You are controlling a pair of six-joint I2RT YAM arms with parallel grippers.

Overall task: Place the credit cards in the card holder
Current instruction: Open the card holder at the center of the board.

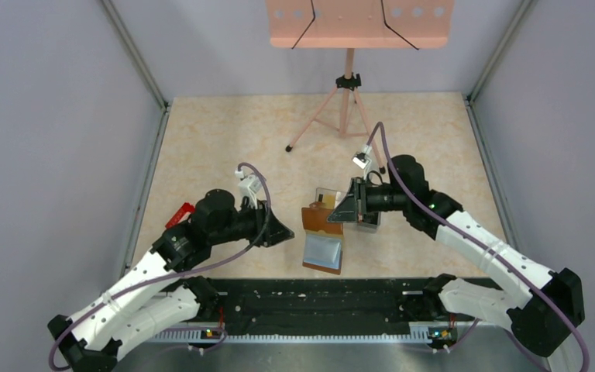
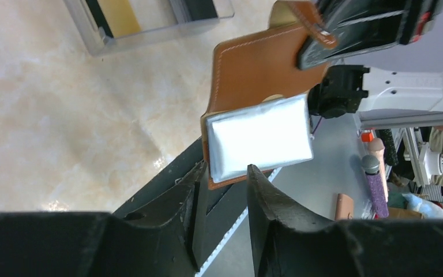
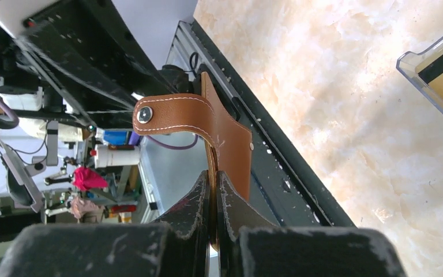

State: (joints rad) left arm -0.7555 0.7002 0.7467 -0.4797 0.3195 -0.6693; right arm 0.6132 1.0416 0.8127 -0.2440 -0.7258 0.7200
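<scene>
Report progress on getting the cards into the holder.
Done: the card holder is open, pale inside showing. In hand: the right gripper is shut on its brown flap; the left gripper stands open near its edge, empty. Left: the credit cards lie in the clear tray; none shows in the holder.

Card holder [image 2: 259, 69]: brown leather, smooth, semi-matt, pale stitching along the edges; inside panel pale, sheeny, slightly wrinkled. Snap stud [image 3: 145, 115]: bright metal. Tray [image 2: 144, 33]: clear hard plastic, glossy. Table [image 2: 46, 115]: beige marbled top, smooth, faint gloss with light reflections. Left gripper [image 2: 226, 168] and right gripper [image 3: 212, 174]: black matt fingers, plastic by the look, scuffed; pale scratches on the right pair.
</scene>
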